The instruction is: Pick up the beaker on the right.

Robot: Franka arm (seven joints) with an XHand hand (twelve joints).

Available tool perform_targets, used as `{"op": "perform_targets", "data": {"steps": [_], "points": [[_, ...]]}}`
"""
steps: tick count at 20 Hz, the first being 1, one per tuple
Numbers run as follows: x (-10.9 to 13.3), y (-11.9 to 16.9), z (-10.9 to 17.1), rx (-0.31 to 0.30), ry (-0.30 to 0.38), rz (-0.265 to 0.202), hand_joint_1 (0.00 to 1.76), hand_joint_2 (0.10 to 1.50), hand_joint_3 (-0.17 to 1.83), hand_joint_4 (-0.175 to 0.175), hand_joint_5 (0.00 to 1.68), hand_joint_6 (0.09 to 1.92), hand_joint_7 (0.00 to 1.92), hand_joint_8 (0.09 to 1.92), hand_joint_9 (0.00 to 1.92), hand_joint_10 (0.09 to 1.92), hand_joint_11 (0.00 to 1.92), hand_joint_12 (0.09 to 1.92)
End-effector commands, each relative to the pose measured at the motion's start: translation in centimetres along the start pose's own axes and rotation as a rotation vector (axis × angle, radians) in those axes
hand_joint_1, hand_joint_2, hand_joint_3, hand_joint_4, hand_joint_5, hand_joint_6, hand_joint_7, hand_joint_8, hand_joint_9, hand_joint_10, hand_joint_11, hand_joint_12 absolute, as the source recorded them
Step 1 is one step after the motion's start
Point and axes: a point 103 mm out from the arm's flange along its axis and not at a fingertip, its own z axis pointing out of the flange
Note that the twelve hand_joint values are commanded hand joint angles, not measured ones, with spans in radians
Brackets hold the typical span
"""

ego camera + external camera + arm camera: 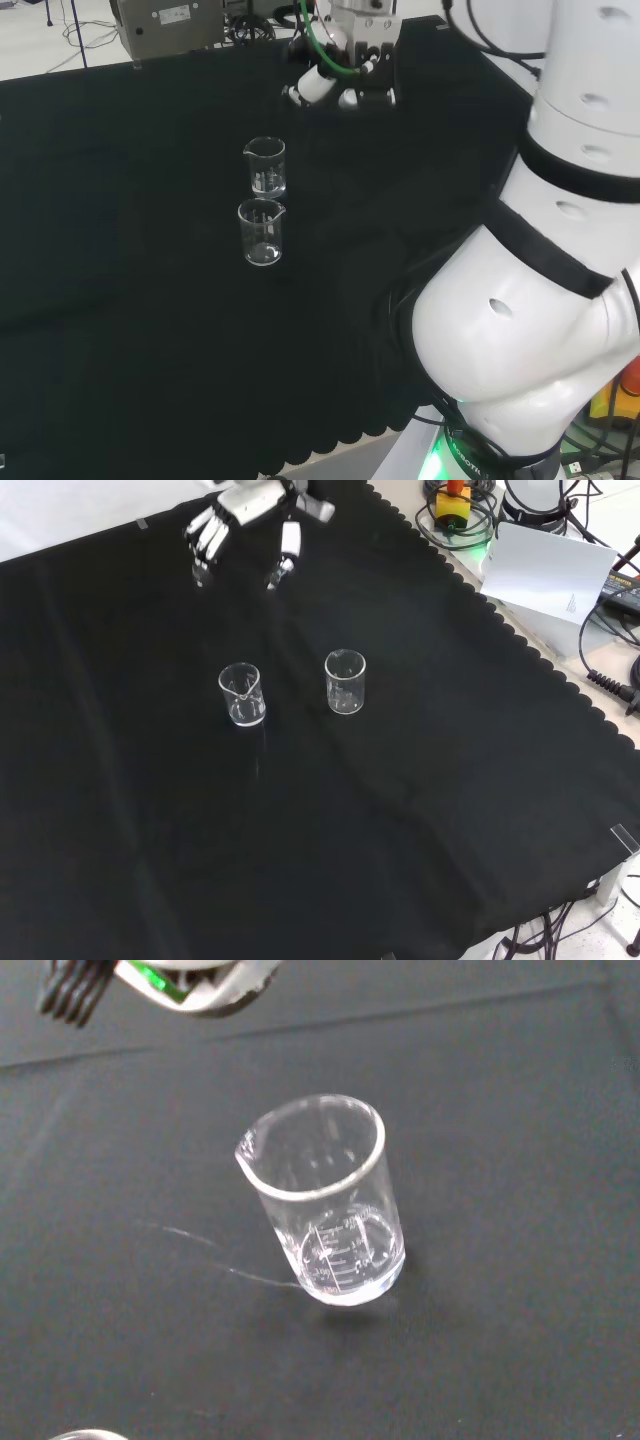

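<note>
Two clear, empty glass beakers stand upright on the black cloth. In the front view one beaker [241, 694] is on the left and the other beaker [345, 682] on the right. In the head view they stand one behind the other, the far beaker [265, 165] and the near beaker [261, 232]. The hand [245, 505] hovers at the front view's top, above and beyond the left beaker, fingers [205, 540] straight and spread, holding nothing. In the head view the hand [360, 72] is up and to the right of both. The wrist view has one beaker [325, 1205] close, below a blurred part of the hand [200, 985].
A grey equipment box [170, 25] stands past the cloth's far edge in the head view. Off the cloth's scalloped edge in the front view are a white card [550, 575], cables [610, 670] and a yellow and red object [455, 500]. The arm's white links [540, 300] take up the head view's right.
</note>
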Motion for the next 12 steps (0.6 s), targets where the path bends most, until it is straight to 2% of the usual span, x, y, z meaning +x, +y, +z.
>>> {"op": "perform_targets", "data": {"steps": [1,7,12], "points": [[-2.3,5.1,5.6,-0.006,0.099,-0.028,0.92,0.63,0.7,-0.069,0.57,0.09,0.35,0.74,0.51,0.68,0.13,1.41],[-2.8,5.8,7.0,-0.009,0.155,-0.07,0.92,0.62,0.71,-0.076,0.61,0.11,0.37,0.74,0.52,0.67,0.15,1.4],[-4.2,6.0,8.2,0.005,0.22,-0.099,0.9,0.6,0.72,-0.076,0.59,0.1,0.37,0.74,0.51,0.67,0.15,1.4]]}}
